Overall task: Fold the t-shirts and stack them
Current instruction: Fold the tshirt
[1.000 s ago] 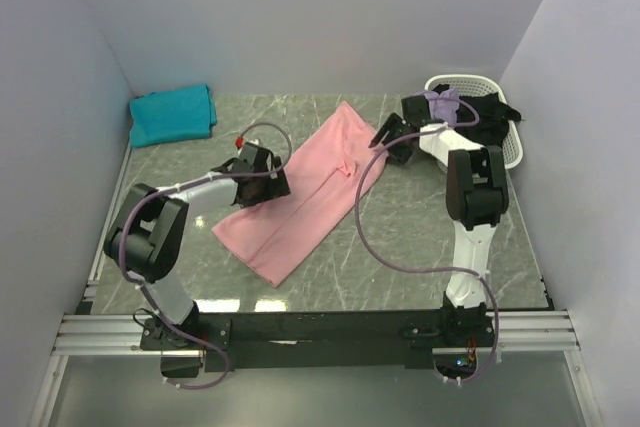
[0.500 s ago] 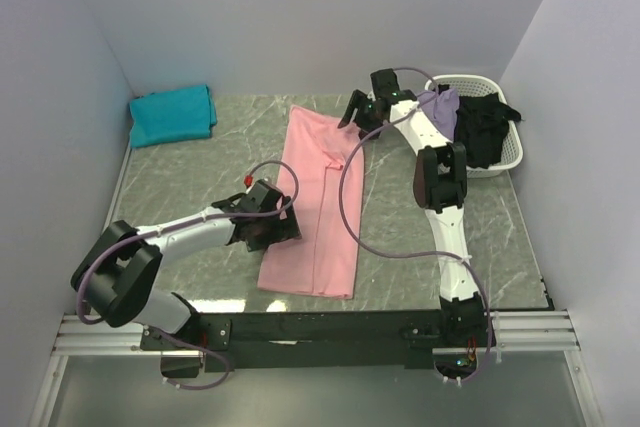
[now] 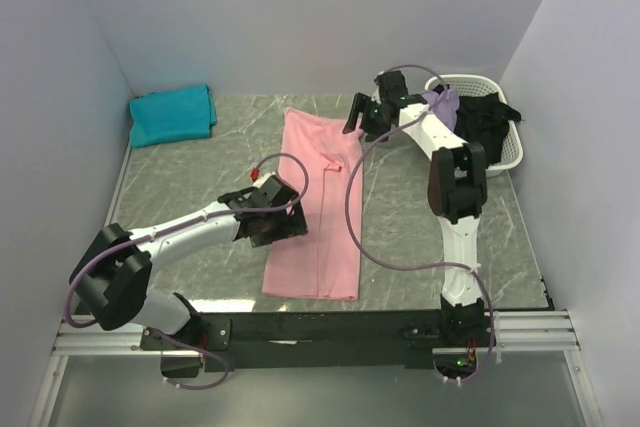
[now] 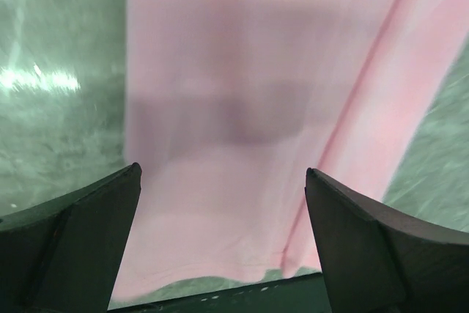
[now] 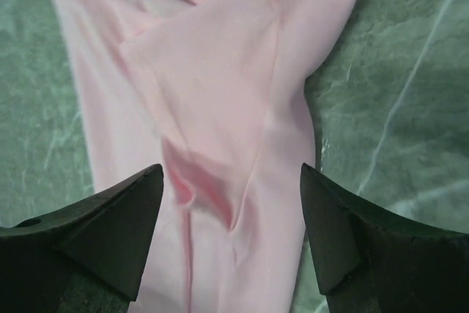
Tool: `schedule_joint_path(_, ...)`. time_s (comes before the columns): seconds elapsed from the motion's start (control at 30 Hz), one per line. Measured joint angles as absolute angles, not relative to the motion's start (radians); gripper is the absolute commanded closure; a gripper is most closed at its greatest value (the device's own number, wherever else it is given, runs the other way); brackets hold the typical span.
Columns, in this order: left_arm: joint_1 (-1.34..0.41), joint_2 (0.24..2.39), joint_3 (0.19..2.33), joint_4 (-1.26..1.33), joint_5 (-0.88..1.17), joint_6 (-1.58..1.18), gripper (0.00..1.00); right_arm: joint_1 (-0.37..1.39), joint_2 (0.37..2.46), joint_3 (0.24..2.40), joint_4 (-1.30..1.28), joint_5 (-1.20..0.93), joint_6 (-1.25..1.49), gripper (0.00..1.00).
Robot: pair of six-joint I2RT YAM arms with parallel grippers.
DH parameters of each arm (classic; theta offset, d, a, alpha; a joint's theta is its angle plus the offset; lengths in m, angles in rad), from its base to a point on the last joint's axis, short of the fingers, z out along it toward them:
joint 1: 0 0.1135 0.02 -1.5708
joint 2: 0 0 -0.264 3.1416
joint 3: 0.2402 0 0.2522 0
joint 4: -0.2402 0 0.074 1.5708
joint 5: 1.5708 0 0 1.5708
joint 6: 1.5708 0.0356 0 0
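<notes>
A light pink t-shirt (image 3: 318, 197) lies folded into a long strip down the middle of the table, near end by the front edge. My left gripper (image 3: 278, 227) hovers open over its left side, low down; the left wrist view shows smooth pink cloth (image 4: 242, 108) between the open jaws, nothing held. My right gripper (image 3: 362, 119) is open above the strip's far right corner; the right wrist view shows a folded sleeve and a crease (image 5: 220, 144) below it. A folded teal shirt (image 3: 172, 114) lies at the far left. Lavender (image 3: 441, 102) and black (image 3: 484, 127) shirts sit in the basket.
A white laundry basket (image 3: 510, 152) stands at the far right corner. Grey walls close in the table on three sides. Green marble tabletop (image 3: 190, 172) shows on both sides of the pink strip. Cables loop from both arms.
The pink shirt has swung from lying diagonally to lying straight toward the front edge. My left gripper moved nearer along it; my right gripper moved left to the strip's far end and lifted slightly.
</notes>
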State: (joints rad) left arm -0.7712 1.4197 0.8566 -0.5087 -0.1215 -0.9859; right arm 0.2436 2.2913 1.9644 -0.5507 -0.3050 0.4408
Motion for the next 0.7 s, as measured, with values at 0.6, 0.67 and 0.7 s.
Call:
schedule_joint_path(0.6,-0.769,1.403,1.052,-0.611,-0.315,-0.937,0.01,0.352,2.266,1.941,-0.525,-0.337,0.387,0.22)
schedule_joint_path(0.67,-0.769,1.401,1.052,-0.612,-0.320,-0.937,0.01,0.358,2.294,1.941,-0.527,-0.342,0.387,0.21)
schedule_joint_path(0.7,-0.769,1.399,1.052,-0.612,-0.322,-0.937,0.01,0.359,2.302,1.941,-0.531,-0.342,0.387,0.21)
